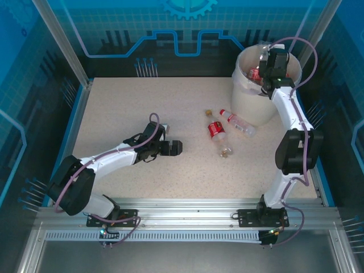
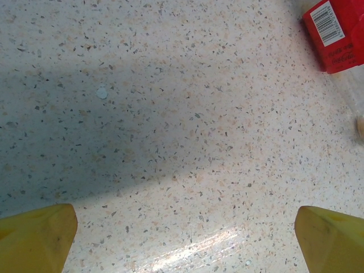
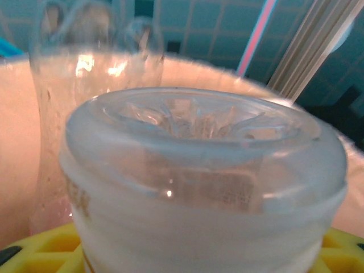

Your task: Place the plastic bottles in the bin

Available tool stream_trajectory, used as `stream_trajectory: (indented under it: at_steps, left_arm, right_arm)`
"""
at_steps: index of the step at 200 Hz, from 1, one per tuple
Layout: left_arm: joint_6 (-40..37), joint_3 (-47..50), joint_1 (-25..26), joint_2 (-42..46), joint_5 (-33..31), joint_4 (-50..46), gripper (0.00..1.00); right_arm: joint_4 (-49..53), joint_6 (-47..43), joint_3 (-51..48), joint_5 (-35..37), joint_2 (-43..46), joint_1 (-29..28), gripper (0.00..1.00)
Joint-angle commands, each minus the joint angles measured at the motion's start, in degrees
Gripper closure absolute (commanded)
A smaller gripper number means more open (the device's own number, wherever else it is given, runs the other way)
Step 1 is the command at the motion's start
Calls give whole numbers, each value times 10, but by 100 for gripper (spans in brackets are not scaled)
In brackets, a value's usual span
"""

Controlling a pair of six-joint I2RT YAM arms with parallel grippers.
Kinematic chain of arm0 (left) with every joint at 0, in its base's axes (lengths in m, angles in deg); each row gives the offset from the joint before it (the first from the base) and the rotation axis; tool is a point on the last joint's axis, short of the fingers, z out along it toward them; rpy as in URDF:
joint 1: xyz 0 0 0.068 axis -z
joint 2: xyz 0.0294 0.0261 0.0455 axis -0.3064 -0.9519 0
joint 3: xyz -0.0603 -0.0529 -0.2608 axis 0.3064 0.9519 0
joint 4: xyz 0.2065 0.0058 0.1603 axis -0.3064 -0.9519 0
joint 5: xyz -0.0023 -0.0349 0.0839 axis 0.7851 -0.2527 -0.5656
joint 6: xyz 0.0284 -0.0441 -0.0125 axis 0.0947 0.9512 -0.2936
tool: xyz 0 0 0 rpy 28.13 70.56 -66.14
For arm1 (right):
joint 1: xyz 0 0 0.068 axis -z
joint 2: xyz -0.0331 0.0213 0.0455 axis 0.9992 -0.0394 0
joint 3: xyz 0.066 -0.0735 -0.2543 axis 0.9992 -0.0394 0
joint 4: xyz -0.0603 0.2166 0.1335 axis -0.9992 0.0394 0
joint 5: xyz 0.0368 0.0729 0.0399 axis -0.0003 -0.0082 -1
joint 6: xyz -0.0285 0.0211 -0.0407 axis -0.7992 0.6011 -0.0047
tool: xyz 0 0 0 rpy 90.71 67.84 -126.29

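Two bottles lie loose on the table, just left of the bin: a red-labelled bottle and a clear bottle with a red cap. Their cap ends are near each other and their bodies splay apart. The right gripper hangs over the bin's mouth. Its wrist view shows it pinching a plain clear bottle, base toward the camera, with the cream rim behind it. Another red-labelled one lies inside the bin. The step in hand looks like the drop: the held bottle is over the opening, so the next move likely calls only for parting the fingers and lifting the arm clear of the rim. The left gripper sits low over the table, to the left of the two loose bottles. Its yellow fingertips are spread wide with bare tabletop between them, and the red label shows at the top right corner of its wrist view. To pick up that bottle it would probably have to travel right and straddle the body across its width.
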Motion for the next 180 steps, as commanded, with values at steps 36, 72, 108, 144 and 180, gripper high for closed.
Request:
stream_trajectory:
  at_steps: [36,72,108,144,180]
  left_arm:
    - [12,2,-5,-3,14,5,1]
    - [12,-1,-5,-13,18,10,1]
    - [15,-3,-4,-20,26,16,1]
    - [19,-4,-4,-15,29,18,1]
    - [15,0,-5,-6,21,10,1]
  right_arm:
    - [82,42,59,-39,-32,16,54]
    - [78,25,63,-66,-4,14,32]
    - [82,-10,66,-67,39,4,14]
    - [112,-18,90,-76,92,-2,4]
    - [138,-15,87,-110,159,-18,4]
